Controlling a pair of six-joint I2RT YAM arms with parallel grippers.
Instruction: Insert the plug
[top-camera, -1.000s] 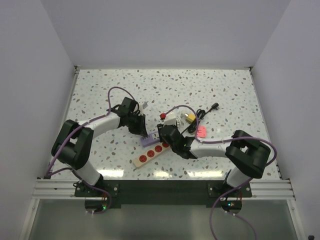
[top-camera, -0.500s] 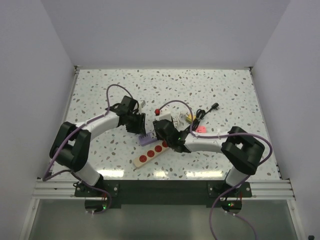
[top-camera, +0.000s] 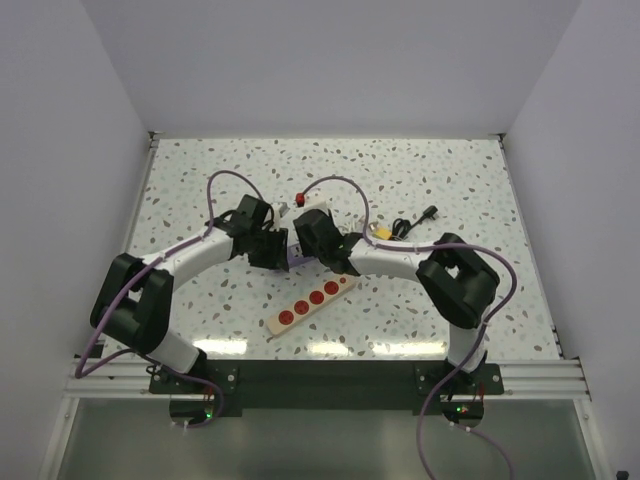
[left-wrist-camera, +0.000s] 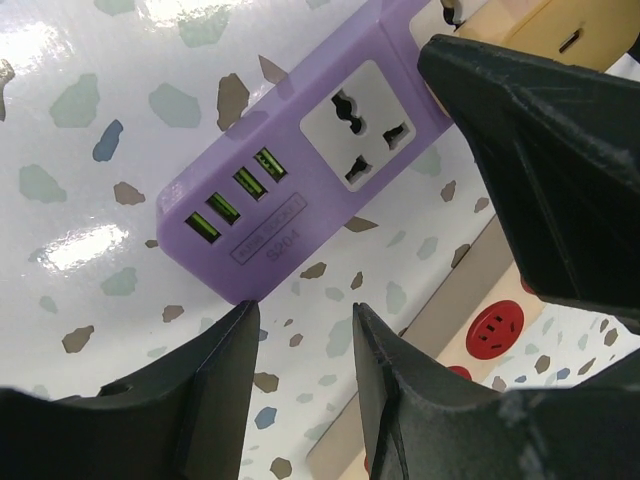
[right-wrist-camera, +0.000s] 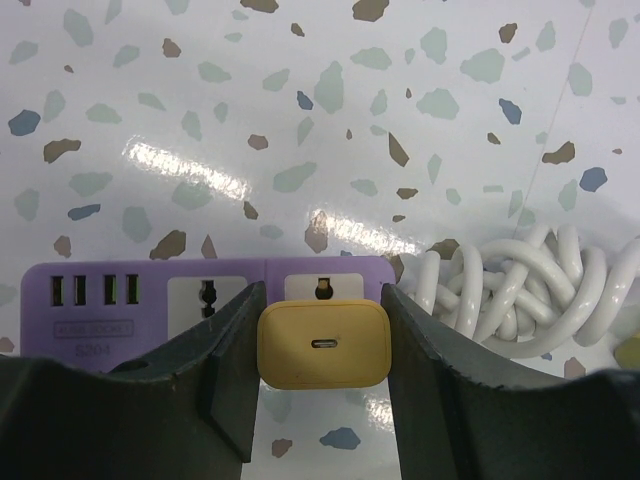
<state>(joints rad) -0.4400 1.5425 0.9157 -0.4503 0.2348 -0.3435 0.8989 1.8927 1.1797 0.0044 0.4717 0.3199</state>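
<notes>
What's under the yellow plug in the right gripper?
The purple power strip: one socket, only its top hole showing. The yellow plug covers the rest, so its prongs are hidden.

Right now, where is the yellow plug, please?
In the right wrist view, the yellow plug sits between the right fingers at the purple strip, beside the white cable.

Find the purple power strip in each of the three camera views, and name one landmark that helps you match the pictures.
Top external: the purple power strip is at the centre, only a sliver showing between the two wrists.
Left wrist: upper middle, running diagonally.
Right wrist: lower left, lying level.
Landmark: the yellow charger at the strip's socket end, also seen at the top right of the left wrist view.
</notes>
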